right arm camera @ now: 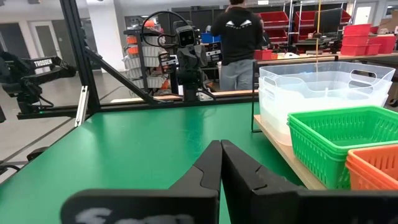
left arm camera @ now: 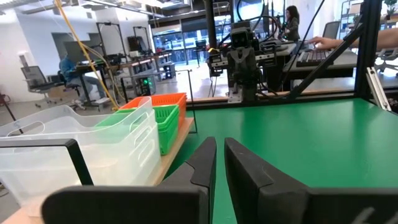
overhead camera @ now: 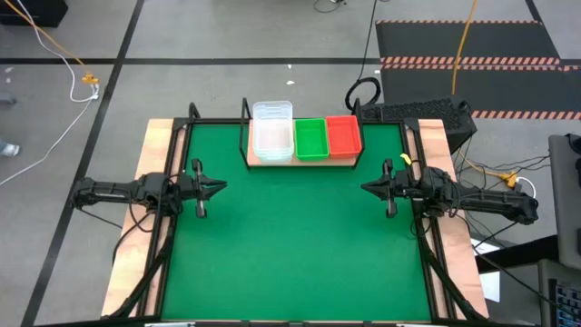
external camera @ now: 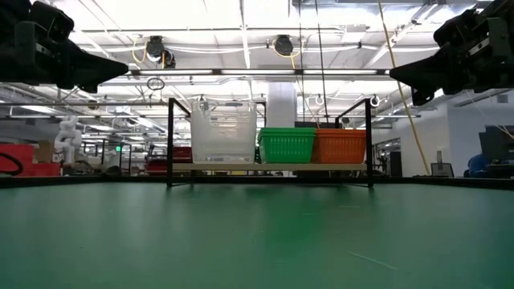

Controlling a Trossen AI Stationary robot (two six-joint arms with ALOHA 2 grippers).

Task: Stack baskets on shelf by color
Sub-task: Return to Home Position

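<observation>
Across green mat (overhead camera: 300,245), left fingers (left arm camera: 202,165) and right fingers (right arm camera: 208,165) closed together, holding nothing

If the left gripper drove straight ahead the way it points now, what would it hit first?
Probably the right gripper: the left gripper points straight at it across bare green mat, with the shelf off to the side.
</observation>
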